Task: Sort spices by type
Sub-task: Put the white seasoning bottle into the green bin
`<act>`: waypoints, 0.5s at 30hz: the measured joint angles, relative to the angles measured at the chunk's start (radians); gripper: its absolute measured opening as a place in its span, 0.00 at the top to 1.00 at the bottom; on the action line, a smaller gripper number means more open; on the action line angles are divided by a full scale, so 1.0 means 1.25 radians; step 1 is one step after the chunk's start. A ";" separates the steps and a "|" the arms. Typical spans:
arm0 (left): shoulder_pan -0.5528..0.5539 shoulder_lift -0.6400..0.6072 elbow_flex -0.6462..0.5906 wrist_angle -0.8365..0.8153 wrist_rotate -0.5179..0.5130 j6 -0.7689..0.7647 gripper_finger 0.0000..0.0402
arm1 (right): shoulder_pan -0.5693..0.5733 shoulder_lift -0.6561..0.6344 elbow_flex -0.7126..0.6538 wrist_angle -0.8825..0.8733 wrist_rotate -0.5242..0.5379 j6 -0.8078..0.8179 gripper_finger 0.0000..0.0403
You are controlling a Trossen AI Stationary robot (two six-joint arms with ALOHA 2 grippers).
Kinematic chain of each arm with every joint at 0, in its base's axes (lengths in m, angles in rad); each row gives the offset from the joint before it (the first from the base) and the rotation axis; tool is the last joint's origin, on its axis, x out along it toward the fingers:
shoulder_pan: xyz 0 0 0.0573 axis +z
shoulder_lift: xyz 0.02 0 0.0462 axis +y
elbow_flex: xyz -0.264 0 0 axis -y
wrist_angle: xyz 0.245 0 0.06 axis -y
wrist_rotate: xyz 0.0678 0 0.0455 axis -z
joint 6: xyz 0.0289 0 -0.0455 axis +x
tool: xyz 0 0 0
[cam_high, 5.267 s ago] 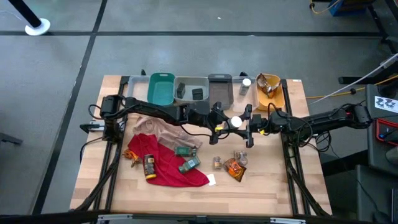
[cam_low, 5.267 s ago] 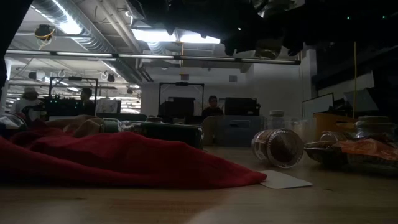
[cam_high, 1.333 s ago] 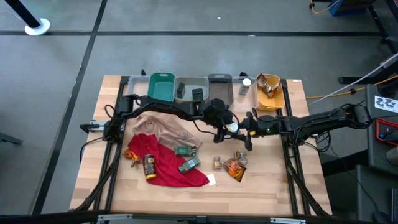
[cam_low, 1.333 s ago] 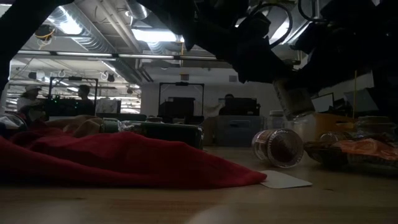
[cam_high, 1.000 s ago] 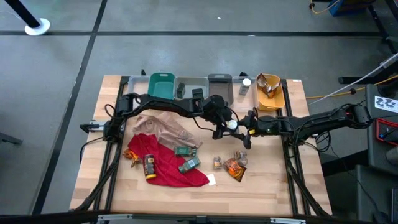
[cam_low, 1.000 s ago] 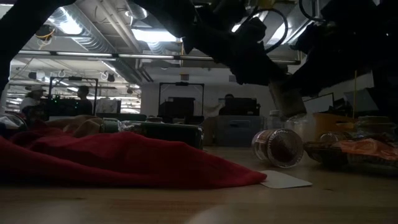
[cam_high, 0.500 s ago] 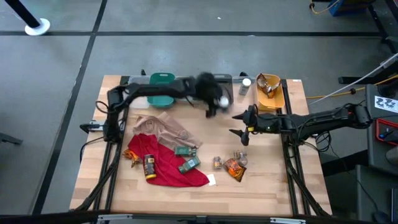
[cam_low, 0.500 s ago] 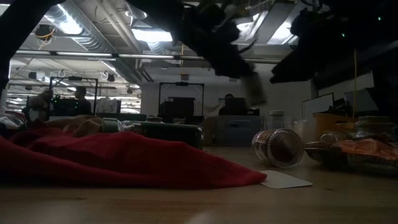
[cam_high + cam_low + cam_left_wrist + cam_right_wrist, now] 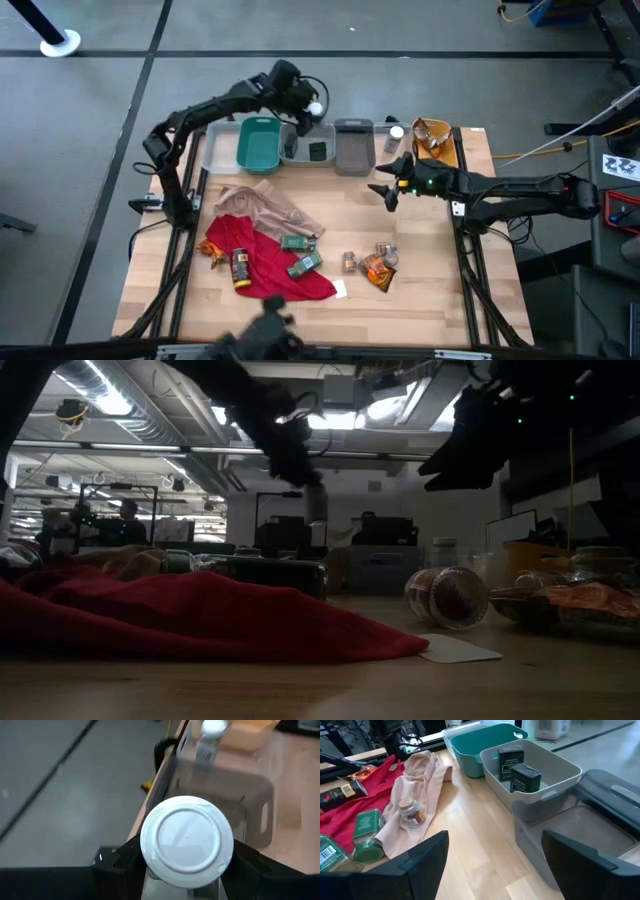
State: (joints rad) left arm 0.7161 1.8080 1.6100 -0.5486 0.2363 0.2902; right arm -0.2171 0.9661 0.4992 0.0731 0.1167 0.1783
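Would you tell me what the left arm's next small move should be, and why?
Probably carry the white-capped jar, clamped in the left gripper above the table's far edge, toward the teal and clear bins at the far left. The light grey bin below holds dark boxes.

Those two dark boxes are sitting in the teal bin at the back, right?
Not the teal one. The right wrist view shows the two dark boxes in the light grey bin beside the teal bin, which holds nothing visible.
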 joint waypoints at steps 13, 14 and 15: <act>0.184 0.000 0.000 -0.179 -0.016 -0.053 0.54 | -0.101 0.000 0.000 -0.012 -0.131 -0.002 0.21; 0.192 -0.001 0.000 -0.196 -0.016 -0.053 0.54 | -0.101 0.000 0.000 -0.019 -0.131 -0.002 0.21; 0.198 -0.002 0.000 -0.211 -0.021 -0.050 0.54 | -0.100 0.000 0.000 -0.026 -0.131 -0.003 0.21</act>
State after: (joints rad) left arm 0.9638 1.8056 1.6100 -0.8122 0.2100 0.2274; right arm -0.3428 0.9661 0.4992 0.0409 -0.0471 0.1749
